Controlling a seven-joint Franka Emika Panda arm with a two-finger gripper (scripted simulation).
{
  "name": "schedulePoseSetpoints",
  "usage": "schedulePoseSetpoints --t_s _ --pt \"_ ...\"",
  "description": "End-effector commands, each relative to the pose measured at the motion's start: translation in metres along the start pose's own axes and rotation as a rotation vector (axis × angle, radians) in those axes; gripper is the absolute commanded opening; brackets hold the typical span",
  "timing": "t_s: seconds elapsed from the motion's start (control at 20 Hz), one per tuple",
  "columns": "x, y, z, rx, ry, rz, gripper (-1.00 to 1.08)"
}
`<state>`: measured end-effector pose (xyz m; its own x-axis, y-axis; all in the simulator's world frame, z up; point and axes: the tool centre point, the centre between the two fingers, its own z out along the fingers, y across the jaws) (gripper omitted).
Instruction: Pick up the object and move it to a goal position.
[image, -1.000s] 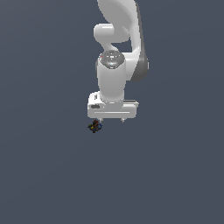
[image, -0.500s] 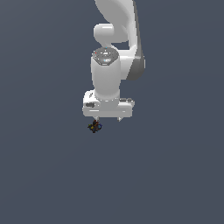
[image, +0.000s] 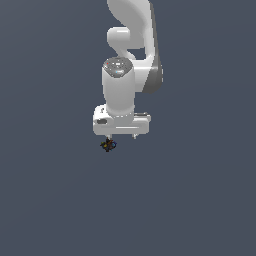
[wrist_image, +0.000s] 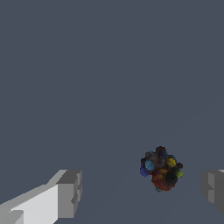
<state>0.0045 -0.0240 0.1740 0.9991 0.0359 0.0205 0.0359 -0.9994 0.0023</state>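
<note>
The object (image: 108, 145) is a tiny dark lump with red, yellow and blue specks, lying on the flat grey floor. In the exterior view it shows just below the white gripper (image: 121, 136), toward that view's left side of the hand. The wrist view shows the object (wrist_image: 161, 169) between the two grey fingertips (wrist_image: 69, 194), much closer to one of them, with neither touching it. The gripper (wrist_image: 142, 190) is open and holds nothing.
The white arm (image: 131, 55) rises from the hand toward the top of the exterior view. Around the object there is only the plain grey floor (image: 190, 200).
The hand has shifted a little toward the exterior view's left and come lower, closer to the object. The object has stayed where it was.
</note>
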Motion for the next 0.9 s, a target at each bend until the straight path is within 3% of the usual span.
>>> schedulePoseSetpoints --t_s 0.0,0.85 --pt "-0.002 0.004 0.004 -0.001 -0.001 -0.029 1.0" --pt "-0.03 0.044 0.05 -0.003 -0.013 -0.375 1.0"
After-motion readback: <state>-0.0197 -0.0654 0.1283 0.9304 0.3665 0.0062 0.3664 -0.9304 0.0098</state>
